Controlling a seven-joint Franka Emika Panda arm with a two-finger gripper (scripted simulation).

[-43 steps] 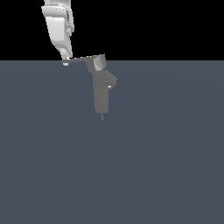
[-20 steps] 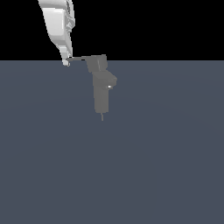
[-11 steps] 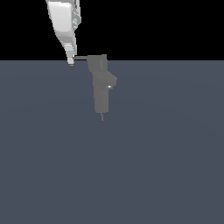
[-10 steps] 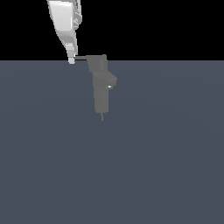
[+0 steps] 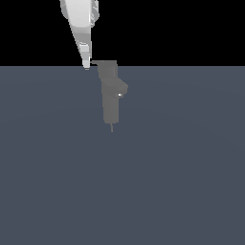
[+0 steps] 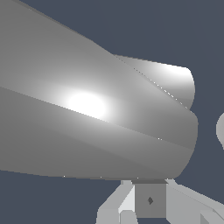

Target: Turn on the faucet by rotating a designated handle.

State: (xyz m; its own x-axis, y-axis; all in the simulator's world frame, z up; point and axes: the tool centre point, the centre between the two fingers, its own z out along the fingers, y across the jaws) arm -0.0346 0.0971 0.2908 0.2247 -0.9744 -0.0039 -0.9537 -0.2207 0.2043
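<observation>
The faucet (image 5: 111, 95) is a grey blocky column standing upright, with a white glint on its head and a thin pin at its base. Its handle (image 5: 95, 62) shows as a short thin grey blade sticking out from the top hub toward the exterior view's left. My white gripper (image 5: 86, 65) comes down from above, its narrow tip touching the blade's free end; the fingers look shut with nothing held. In the wrist view a large smooth grey surface (image 6: 87, 131) fills most of the picture, and my gripper (image 6: 148, 210) shows only at the edge.
A flat dark blue-grey floor (image 5: 143, 182) stretches around the faucet, under a black background. Nothing else stands on it.
My gripper has shifted toward the exterior view's right, pushing the blade's end. The blade looks shorter and the top hub has turned with it. The column has stayed put.
</observation>
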